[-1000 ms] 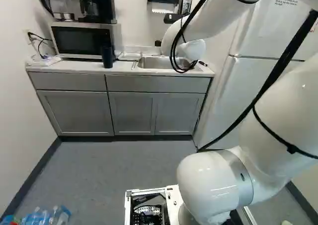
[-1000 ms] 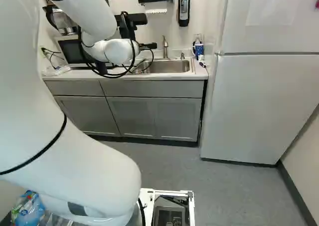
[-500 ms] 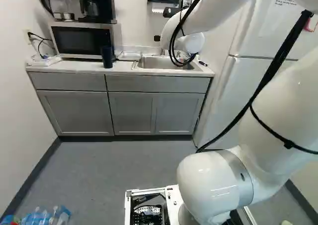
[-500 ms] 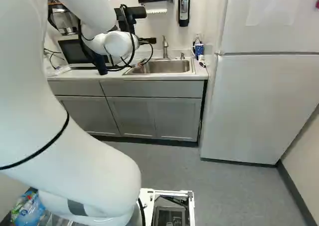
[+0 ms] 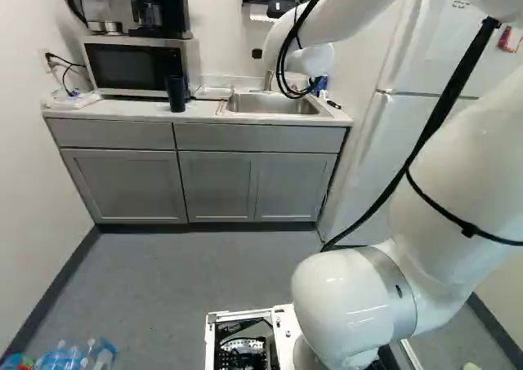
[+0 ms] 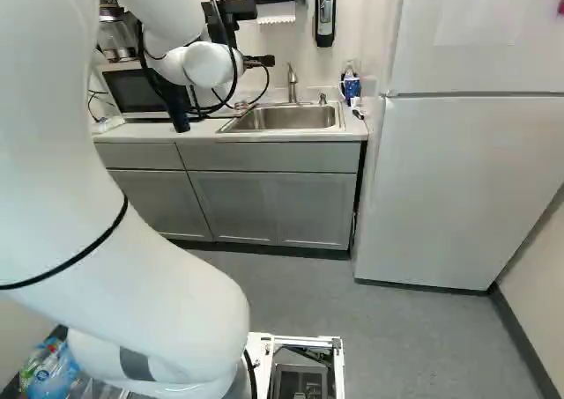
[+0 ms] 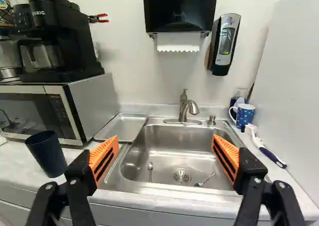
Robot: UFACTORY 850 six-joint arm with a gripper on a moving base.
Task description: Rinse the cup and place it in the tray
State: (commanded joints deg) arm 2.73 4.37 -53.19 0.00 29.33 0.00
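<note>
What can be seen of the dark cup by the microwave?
The cup is dark navy, smooth and plain, wider at its open rim than at its base, with no handle showing; its material is unclear. It stands upright on the counter, in front of the microwave. The open tool does not hold it. Its inside is too dark to read.

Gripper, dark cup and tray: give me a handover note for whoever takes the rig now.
Gripper: open and empty, fingers spread, facing the sink.
Dark cup: upright on the counter, in front of the microwave.
Tray: on the counter between microwave and sink, no cup in it.
Done: no finished step shows; whether the cup has been rinsed cannot be told.
Left: grasp the cup, rinse it under the faucet, place it in the tray.
</note>
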